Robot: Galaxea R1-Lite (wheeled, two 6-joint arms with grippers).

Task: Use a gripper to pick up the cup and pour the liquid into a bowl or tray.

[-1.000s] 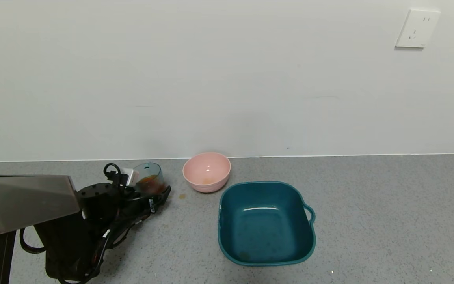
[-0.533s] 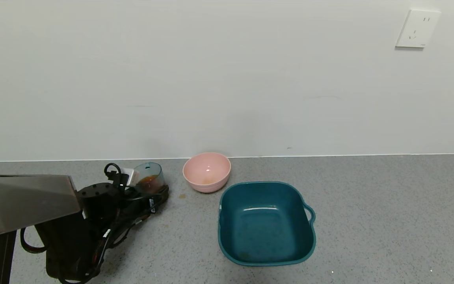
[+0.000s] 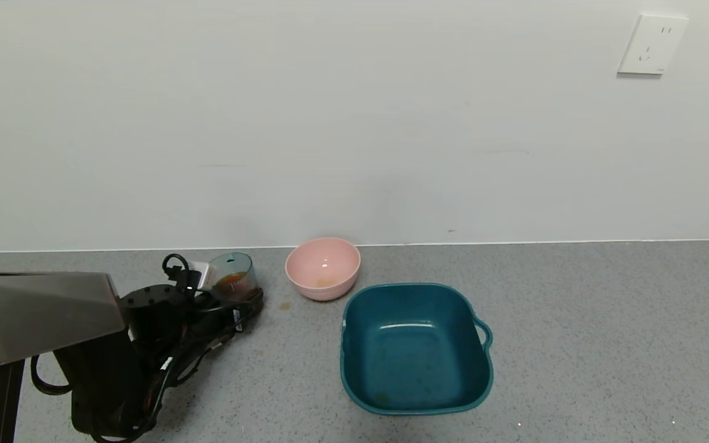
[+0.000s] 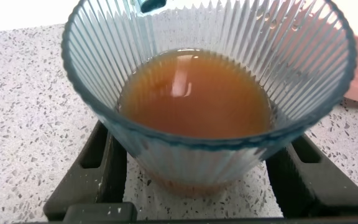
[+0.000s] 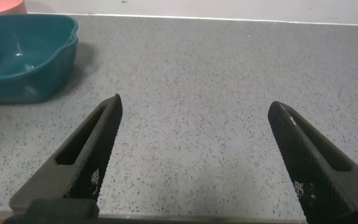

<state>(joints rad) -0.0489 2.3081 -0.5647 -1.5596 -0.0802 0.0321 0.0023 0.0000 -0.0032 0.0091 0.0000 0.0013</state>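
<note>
The ribbed blue-grey cup (image 3: 232, 266) stands at the left back of the grey counter, holding reddish-brown liquid (image 3: 231, 283). My left gripper (image 3: 235, 289) is around it, one black finger on each side low on the cup. In the left wrist view the cup (image 4: 197, 163) fills the picture, the liquid (image 4: 194, 93) is level, and both fingers (image 4: 102, 163) lie against its sides. The dark teal basin (image 3: 347, 344) sits to the right, apart from the cup, and has no liquid pooled in it. My right gripper (image 5: 194, 102) is open and empty over bare counter, with the basin (image 5: 17, 62) farther off.
A pink bowl (image 3: 322, 267) stands between the cup and the basin, near the wall, with a faint brown trace inside. A small brown spot (image 3: 284, 305) marks the counter beside the cup. A wall socket (image 3: 652, 44) is at the upper right.
The left gripper's near finger has drawn in slightly against the cup. The cup, pink bowl and basin stay where they were.
</note>
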